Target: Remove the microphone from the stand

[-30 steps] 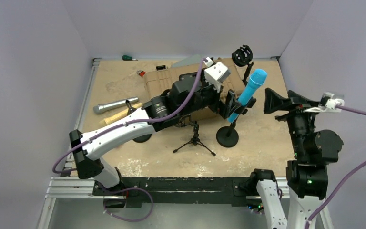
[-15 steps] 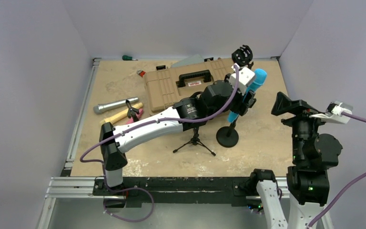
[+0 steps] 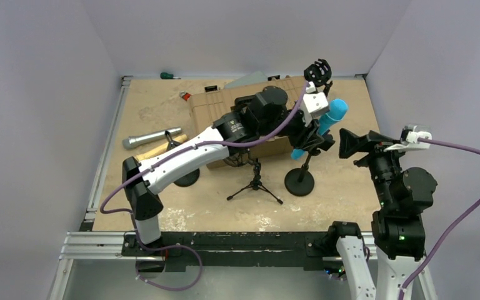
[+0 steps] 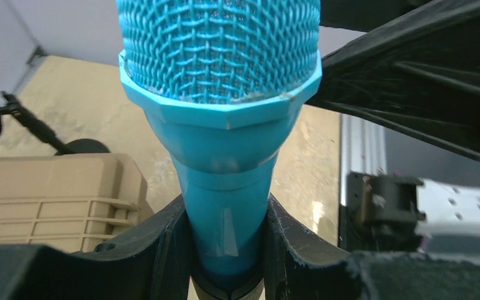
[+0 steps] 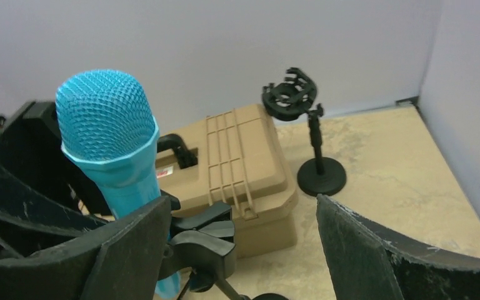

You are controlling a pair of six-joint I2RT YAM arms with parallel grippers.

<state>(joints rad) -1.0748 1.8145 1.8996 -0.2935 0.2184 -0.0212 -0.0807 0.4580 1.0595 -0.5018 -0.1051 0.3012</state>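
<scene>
Cyan mic sits tilted over the round-base stand, mesh head up & toward far right, tail down by the stand's clip. It's still seated in the clip.

L gripper pinches the mic handle just below the head collar. In the L wrist view both fingers press on the cyan body, one each side.

R gripper is spread wide, just right of the mic & apart from it, holding nothing.

Tan tool case lies behind, partly under the L arm. Shock-mount stand is at far edge of table. Small tripod stands just left of the mic stand's base. Silver cylinder lies well apart on the left.
</scene>
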